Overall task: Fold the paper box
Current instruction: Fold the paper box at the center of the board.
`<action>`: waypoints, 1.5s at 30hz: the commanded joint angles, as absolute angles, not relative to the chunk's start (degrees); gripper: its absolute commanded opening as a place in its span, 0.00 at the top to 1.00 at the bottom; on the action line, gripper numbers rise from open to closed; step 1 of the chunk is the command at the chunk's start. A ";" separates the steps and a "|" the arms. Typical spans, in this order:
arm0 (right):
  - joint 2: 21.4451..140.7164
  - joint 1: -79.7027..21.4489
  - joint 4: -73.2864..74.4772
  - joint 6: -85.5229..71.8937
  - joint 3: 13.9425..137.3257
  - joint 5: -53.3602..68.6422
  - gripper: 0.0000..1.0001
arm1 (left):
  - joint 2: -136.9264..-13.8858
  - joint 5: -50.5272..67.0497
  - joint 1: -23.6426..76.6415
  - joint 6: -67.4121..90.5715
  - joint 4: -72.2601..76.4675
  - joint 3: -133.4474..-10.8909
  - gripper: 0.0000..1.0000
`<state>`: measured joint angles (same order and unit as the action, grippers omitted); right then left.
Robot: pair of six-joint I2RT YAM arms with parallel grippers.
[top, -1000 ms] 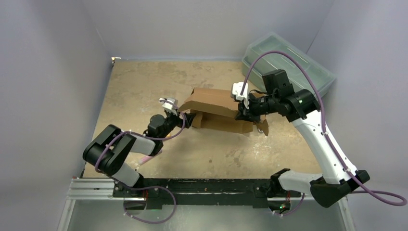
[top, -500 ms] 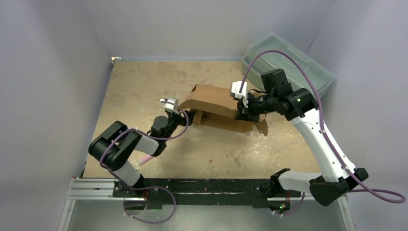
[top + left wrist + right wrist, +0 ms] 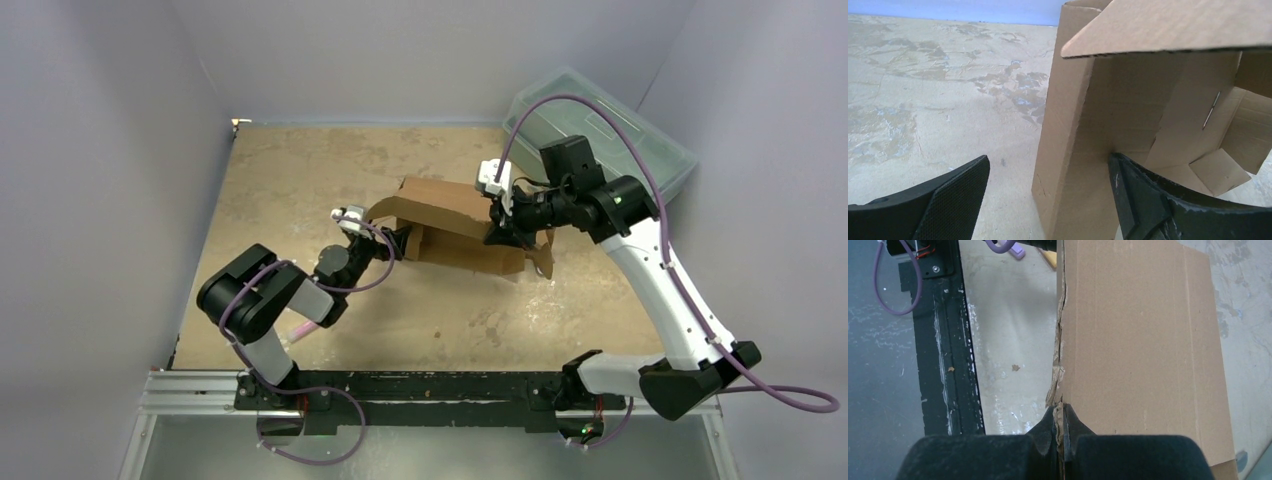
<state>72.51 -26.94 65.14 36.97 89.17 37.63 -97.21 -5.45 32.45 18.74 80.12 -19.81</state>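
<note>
Top external first, Dan: the paper box (image 3: 455, 228) sits in the middle of the table (image 3: 300, 180), half formed, with its big lid panel (image 3: 430, 205) lifted at a slant over the tray part. Why is it propped like that?

Because the right gripper (image 3: 497, 225) has it, Mia. On the right wrist view its fingers (image 3: 973, 455) are pressed together on the panel's ragged edge. They pinch the cardboard so the lid hangs clear of the base.

And the left gripper (image 3: 380, 238)?

Spread wide, holding nothing. From the left wrist, one finger (image 3: 948, 200) is outside the upright end wall (image 3: 1063, 150) and the other is on the inner side, so the wall stands between them. I'd judge it's lined up to square or tuck that side while the lid is out of the way.

Any risk?

The edge in the right gripper looks torn and soft, so a hard pull could rip it. The grey-green plastic bin (image 3: 600, 125) is at the back right, close behind the paper box's right end.
</note>
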 commanded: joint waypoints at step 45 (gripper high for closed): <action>76.09 -27.24 63.85 31.38 88.88 49.02 1.00 | -110.19 -7.20 35.34 9.84 101.87 -26.12 0.15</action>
<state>76.12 -26.96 64.23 31.88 86.87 44.77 -109.71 -8.91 35.07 12.16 85.23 -24.36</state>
